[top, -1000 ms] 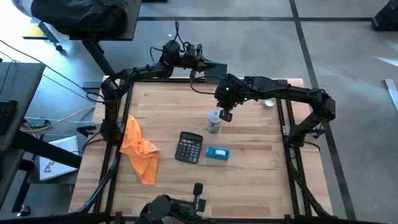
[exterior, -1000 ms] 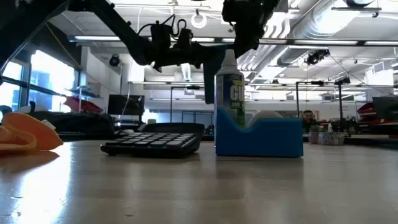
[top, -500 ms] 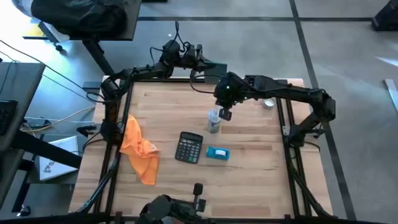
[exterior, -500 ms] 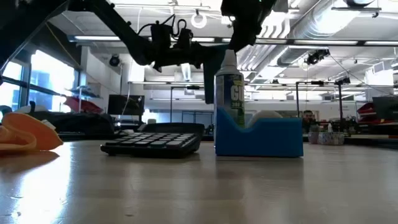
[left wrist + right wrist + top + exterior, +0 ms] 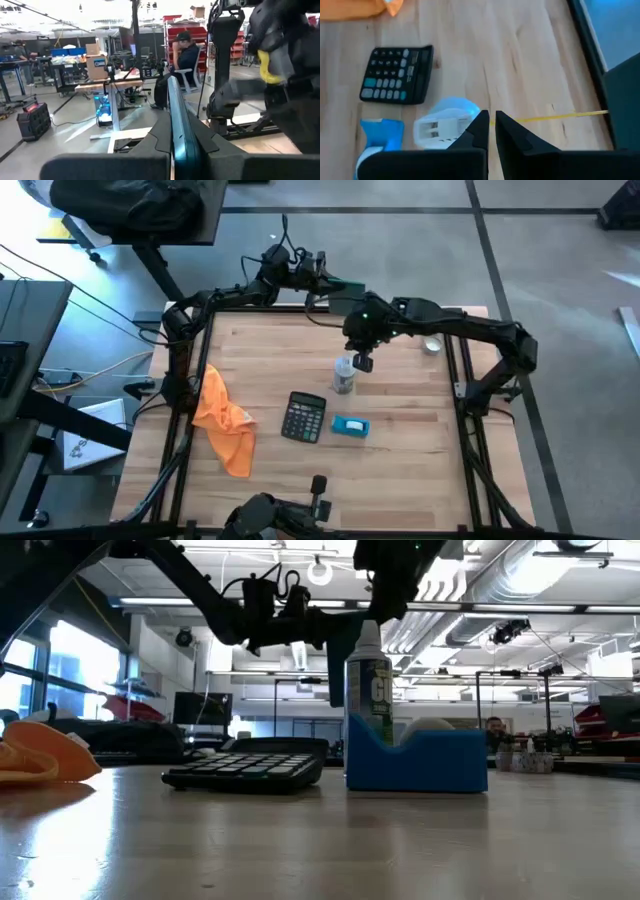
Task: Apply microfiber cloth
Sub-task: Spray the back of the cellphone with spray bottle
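Your right claw, narrowed and empty, hovers above the spray bottle; the microfiber cloth lies well apart, while the left claw grips the teal slab.

One microfiber cloth, one calculator, one blue box, one spray bottle, two grippers.

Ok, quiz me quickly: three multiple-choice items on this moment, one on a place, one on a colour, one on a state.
1. Where does the microfiber cloth lie?
A. under the calculator
B. near the table's left edge
C. in the right gripper

2. What colour is the small box beside the calculator?
A. blue
B. red
C. yellow

3. What is the left gripper doing?
A. hanging open
B. clamping a teal slab
C. holding the spray bottle

Key: 1 B, high view shows it there, untouched. 2 A, blue in high and low views. 3 B, the left wrist view shows the slab edge-on between its fingers.
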### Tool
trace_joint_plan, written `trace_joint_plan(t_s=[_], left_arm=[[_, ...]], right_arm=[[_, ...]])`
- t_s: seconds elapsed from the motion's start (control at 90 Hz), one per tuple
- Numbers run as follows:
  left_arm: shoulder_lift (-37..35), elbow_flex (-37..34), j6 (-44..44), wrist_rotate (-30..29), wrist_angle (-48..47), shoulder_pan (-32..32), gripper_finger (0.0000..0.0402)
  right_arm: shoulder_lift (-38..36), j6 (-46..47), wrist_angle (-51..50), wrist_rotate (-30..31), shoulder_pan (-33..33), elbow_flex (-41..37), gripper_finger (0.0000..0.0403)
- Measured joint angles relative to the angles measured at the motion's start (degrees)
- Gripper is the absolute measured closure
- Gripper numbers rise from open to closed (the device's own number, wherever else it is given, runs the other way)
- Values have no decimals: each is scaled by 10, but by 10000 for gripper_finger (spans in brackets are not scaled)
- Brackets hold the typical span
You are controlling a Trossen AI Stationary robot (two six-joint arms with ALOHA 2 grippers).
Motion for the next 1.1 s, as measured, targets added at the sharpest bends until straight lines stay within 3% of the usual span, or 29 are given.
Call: trace_joint_plan(t_s=[1.1], left_arm=[[0, 0, 4, 2, 2, -2, 401]], right_arm=[[1, -8, -42, -15, -2, 26, 403]])
